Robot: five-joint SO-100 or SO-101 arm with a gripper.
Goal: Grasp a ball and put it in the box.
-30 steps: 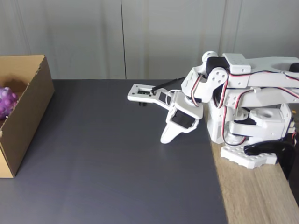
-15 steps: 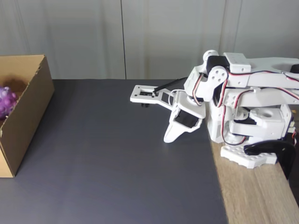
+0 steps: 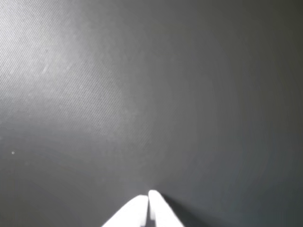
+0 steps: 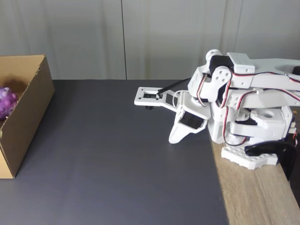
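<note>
The ball (image 4: 6, 102), purple and pink with rounded bumps, lies inside the brown cardboard box (image 4: 27, 110) at the left edge of the fixed view. My white gripper (image 4: 174, 139) is folded back close to the arm's base on the right, far from the box, its tips pointing down at the dark mat. In the wrist view the two white fingertips (image 3: 142, 208) meet with nothing between them, so the gripper (image 3: 147, 195) is shut and empty.
A dark grey mat (image 4: 117, 159) covers the table between box and arm. The arm's white base (image 4: 253, 136) stands on a wooden tabletop strip (image 4: 253, 197) at the right. A pale wall runs behind.
The folded arm has drawn the gripper a little further right, toward its base. Ball and box have not moved.
</note>
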